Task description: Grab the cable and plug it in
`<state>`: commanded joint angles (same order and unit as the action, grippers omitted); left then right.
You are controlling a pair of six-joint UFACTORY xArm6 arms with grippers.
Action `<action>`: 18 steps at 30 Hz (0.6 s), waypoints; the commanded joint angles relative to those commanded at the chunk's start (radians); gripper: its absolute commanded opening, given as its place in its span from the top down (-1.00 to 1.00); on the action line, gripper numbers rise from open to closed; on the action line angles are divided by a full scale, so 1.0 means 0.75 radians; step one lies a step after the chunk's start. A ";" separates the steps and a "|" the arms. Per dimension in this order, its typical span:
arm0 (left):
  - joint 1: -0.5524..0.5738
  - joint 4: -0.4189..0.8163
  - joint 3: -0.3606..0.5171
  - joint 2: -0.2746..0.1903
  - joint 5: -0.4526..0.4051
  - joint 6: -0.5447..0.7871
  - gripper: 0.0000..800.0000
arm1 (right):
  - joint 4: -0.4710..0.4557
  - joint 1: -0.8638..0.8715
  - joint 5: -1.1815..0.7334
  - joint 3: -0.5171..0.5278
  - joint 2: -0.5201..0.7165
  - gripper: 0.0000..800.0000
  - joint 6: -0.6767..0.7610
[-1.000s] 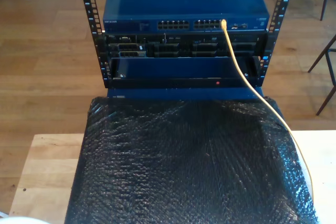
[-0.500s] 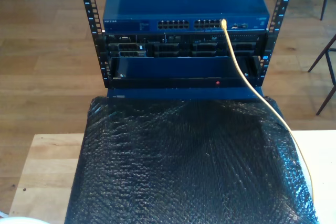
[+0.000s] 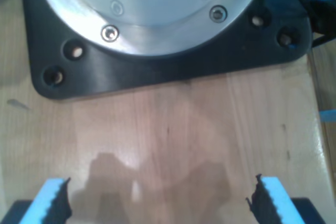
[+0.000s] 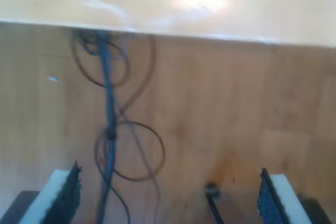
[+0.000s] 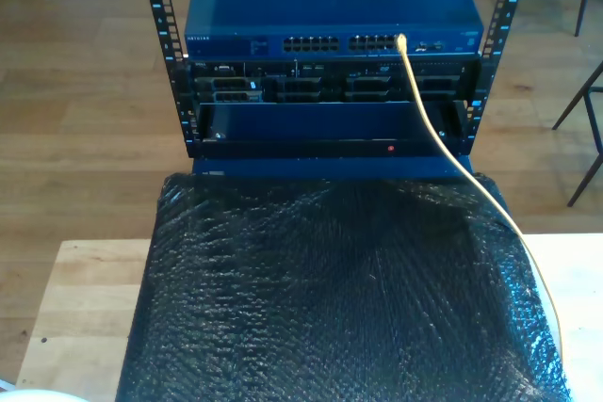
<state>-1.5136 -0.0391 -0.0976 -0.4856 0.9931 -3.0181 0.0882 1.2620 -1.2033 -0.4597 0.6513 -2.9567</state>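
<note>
Cable (image 5: 426, 110): yellow, its tip sits in a port near the end of the port row on the blue network switch (image 5: 330, 7), toward the exterior view's right. From the switch front it drops past the black rack unit (image 5: 330, 105) mounted directly below the switch, runs over the edge of the black bubble-wrap sheet (image 5: 339, 298) in front of the rack, and follows that sheet's edge on the exterior view's right down toward the frame bottom. The plug itself is too small to make out; whether it is fully seated cannot be told.

Rack posts (image 5: 162, 35): perforated black uprights on either side of the switch. Floor around the rack is wood plank. The bubble-wrap sheet covers most of the pale wooden surface (image 5: 80, 308) below the rack.

My first gripper (image 3: 157, 203): jaws wide apart, nothing between them. Fingertips (image 3: 52, 200) are light blue with black serrated pads. It points at bare pale wood, and just beyond lies a black mounting plate (image 3: 157, 72) carrying a round silver arm base (image 3: 152, 9) with bolts.

My second gripper (image 4: 168, 198): jaws wide apart, holding nothing. It looks down on wooden floor, where thin dark cords (image 4: 113, 129) loop loosely, with a pale surface edge (image 4: 168, 3) past them. View is blurred.
</note>
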 joint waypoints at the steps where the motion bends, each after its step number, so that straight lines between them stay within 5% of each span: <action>1: 0.000 0.000 0.000 0.000 0.000 0.002 -1.00 | -0.002 0.012 0.000 0.029 0.012 -0.99 -0.010; 18: 0.000 0.000 0.002 0.000 0.000 0.000 -1.00 | -0.092 0.129 0.047 0.336 0.053 -0.99 -0.057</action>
<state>-1.5136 -0.0391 -0.0961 -0.4856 0.9931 -3.0181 0.0192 1.3587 -1.1680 -0.2081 0.6912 -2.9997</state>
